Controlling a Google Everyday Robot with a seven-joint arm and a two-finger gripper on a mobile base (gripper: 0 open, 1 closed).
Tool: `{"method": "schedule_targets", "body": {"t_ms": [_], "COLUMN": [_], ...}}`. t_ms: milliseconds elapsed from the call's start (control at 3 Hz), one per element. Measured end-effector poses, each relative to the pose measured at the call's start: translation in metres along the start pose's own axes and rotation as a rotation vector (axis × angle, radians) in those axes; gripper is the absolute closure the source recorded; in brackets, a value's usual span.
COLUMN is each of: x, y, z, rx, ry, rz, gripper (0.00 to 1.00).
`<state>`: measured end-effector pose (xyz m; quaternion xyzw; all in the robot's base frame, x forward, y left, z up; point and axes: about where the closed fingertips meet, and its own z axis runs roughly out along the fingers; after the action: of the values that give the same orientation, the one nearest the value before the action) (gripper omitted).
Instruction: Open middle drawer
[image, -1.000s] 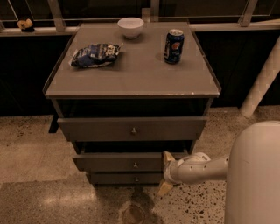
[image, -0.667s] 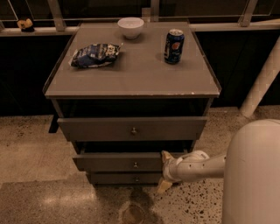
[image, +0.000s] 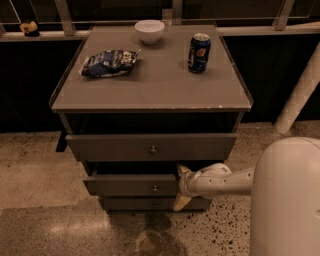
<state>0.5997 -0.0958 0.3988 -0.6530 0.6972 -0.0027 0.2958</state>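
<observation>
One gripper (image: 180, 186) nearer middle drawer (image: 125, 185) knob (image: 154, 188)

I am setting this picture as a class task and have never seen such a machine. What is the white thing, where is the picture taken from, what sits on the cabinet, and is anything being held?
The rounded white shape is the robot's body. Its one arm reaches left toward a grey cabinet with three drawers. There is only one camera view, and it looks down on the cabinet's top and front. On the cabinet are a white bowl, a blue can and a blue snack bag. At the arm's end is the gripper, a two-finger claw. It is at the middle drawer, just right of the drawer's small knob. Its fingers look spread, one above and one below the drawer front, and they appear to hold nothing.
</observation>
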Motion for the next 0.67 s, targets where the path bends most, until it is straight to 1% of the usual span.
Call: {"method": "schedule_targets", "body": {"t_ms": [333,667], "x": [0.0000,0.0000], "y": [0.0000,0.0000], "z": [0.0000,0.0000], "rx": [0.000,0.000], "ry": [0.000,0.000], "rz": [0.000,0.000], "gripper": [0.19,0.42]}}
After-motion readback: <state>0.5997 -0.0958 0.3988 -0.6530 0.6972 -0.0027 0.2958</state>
